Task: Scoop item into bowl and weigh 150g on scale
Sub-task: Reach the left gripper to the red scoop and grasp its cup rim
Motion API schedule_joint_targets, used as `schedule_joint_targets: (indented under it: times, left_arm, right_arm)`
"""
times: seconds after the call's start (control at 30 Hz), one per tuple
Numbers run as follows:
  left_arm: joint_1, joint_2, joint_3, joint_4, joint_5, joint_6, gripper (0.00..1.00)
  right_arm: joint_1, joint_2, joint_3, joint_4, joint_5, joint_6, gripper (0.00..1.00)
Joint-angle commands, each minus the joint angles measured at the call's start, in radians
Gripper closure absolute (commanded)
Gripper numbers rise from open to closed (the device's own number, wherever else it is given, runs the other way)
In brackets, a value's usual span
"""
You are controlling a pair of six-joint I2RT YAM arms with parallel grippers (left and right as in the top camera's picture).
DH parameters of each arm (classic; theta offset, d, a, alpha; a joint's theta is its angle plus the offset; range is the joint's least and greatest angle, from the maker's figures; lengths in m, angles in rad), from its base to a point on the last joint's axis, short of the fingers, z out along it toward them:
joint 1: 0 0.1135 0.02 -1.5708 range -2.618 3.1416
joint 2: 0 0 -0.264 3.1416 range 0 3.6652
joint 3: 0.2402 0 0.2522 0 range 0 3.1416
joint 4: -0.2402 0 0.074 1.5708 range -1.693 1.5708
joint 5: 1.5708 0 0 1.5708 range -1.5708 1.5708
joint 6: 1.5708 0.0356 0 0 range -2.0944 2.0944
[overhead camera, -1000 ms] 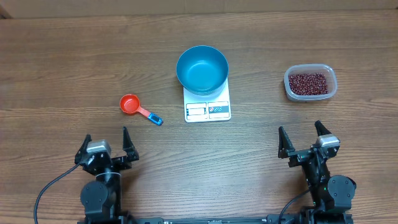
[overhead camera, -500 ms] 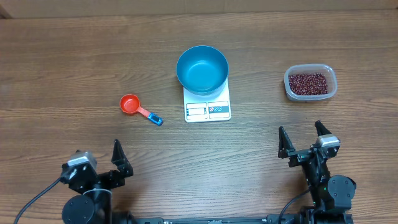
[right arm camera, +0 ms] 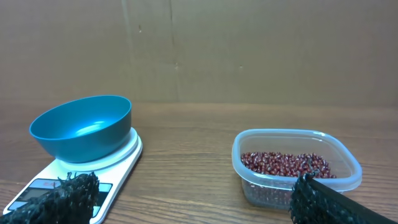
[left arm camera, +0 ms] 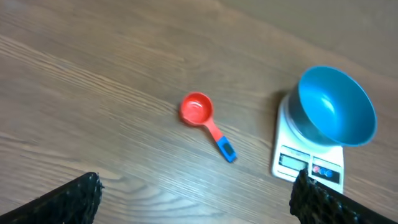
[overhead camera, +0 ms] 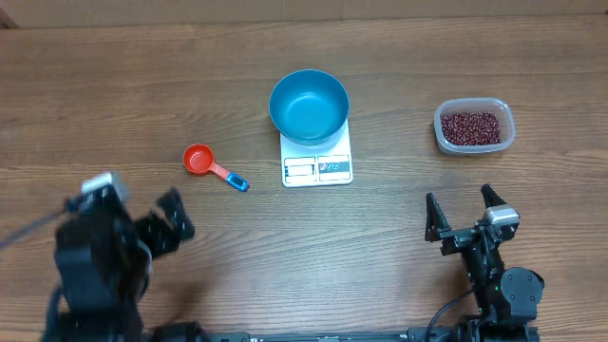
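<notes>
Beans point(overhead camera: 471, 125) lie in a loose heap inside the clear tub point(overhead camera: 475, 150) at the far right of the table point(overhead camera: 95, 76), none yet in the bowl point(overhead camera: 309, 104).

Both claws hang empty. The left gripper point(left arm camera: 196, 186) has its jaws wide apart, with the arm smeared overhead. The right gripper point(overhead camera: 458, 204) is spread just as wide, nearer me than the tub.

My biggest worry is the bowl. It sits on the scale point(overhead camera: 317, 168) and overhangs the far end, so a nudge from an arm reaching over could tip it or spoil the reading.

I cannot read the scale's display from here, and overshooting the target is easy if I pour blind.

The tub looks light and nothing braces it — digging in could shove it along the wood.

The red cup point(overhead camera: 199, 159) lies flat and well to the left, and its slim handle may skid out of a pinch.

The beans themselves are glossy — any spilled will roll.
</notes>
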Motion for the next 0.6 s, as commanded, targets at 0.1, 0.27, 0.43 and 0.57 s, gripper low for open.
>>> schedule_joint_targets:
  times: [0.1,0.27,0.43,0.57]
  left_arm:
    - [0.005,0.219,0.046,-0.015,0.261,-0.003,0.0]
    - [0.005,0.381,0.045,0.012,0.232,-0.015,0.0]
    - [0.005,0.525,0.045,-0.016,0.024,-0.324,0.25]
    - [0.004,0.633,0.044,0.008,-0.062,-0.558,0.28]
  right_arm:
    - [-0.001,-0.002,-0.003,0.003,0.007,0.005,0.0]
    - [-0.001,-0.002,-0.003,0.003,0.007,0.005,0.0]
    - [-0.001,-0.002,-0.003,0.003,0.007,0.005,0.0]
    - [-0.001,-0.002,-0.003,0.003,0.007,0.005,0.0]
